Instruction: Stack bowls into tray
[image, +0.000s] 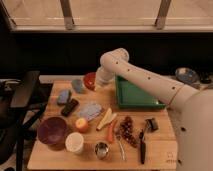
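While the gripper (98, 80) sat at the orange bowl (89, 80), just left of the tray (136, 96) | grip state: could not tell | purple bowl (52, 131) front-left, well apart | step needed firm rim hold, lift clearing tray wall

Orange-red bowl (89, 80): small, glossy, round, looks tilted. At 11 o'clock, near tray's left wall, outside it; could not tell if held. Gripper (98, 81) at bowl's 3 o'clock, against its rim.
Purple bowl (52, 131): larger, dark maroon, upright, opening up. Sits at 8 o'clock on table, well apart from tray.
Tray (131, 101): green rectangular bin, raised sides, flat on table at 2 o'clock.
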